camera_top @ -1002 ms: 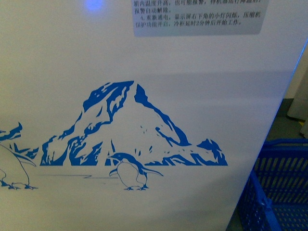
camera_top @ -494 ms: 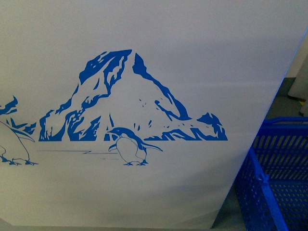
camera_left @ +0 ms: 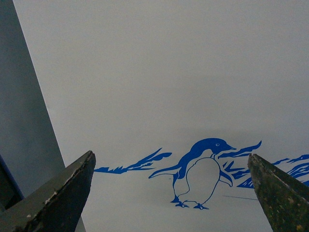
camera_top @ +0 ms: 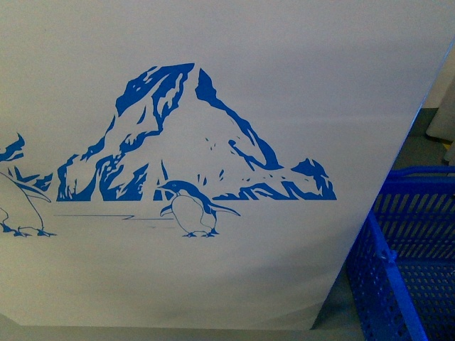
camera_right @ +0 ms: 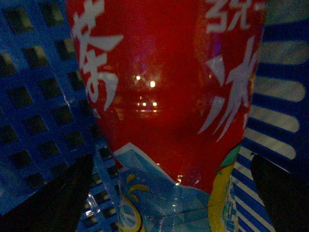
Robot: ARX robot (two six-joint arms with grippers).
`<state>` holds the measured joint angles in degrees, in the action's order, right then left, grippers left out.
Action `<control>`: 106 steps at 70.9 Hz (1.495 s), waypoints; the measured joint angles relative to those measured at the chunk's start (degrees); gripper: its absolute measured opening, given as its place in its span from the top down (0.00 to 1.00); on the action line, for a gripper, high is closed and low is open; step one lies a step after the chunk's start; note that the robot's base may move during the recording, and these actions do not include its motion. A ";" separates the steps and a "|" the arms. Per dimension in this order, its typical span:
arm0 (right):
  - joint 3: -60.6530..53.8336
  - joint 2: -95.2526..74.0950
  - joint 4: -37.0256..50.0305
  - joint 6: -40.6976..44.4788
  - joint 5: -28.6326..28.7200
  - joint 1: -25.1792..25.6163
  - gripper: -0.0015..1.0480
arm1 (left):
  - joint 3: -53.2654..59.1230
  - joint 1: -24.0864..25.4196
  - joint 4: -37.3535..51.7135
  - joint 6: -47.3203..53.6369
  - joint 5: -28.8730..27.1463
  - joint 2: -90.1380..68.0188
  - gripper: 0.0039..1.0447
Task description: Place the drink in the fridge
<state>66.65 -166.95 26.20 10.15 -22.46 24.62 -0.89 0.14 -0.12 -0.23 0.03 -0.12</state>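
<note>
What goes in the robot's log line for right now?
left pincer: open, facing fridge penguin print | right pincer: open, either side of drink in blue basket | drink: not yet in fridge

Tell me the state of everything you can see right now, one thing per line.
fridge: only its printed side shows, lids out of view.
blue basket: upright beside the fridge.
drink: against the basket mesh, not gripped.
left gripper: open, empty.
right gripper: open, fingers straddling the drink.
</note>
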 joint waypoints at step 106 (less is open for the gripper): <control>-27.67 89.90 -21.31 -9.92 27.80 -1.14 0.65 | 0.00 0.00 0.00 0.00 0.00 0.02 0.08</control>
<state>38.98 -77.06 4.89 0.23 5.34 23.49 -0.89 0.14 -0.12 -0.23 0.03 -0.10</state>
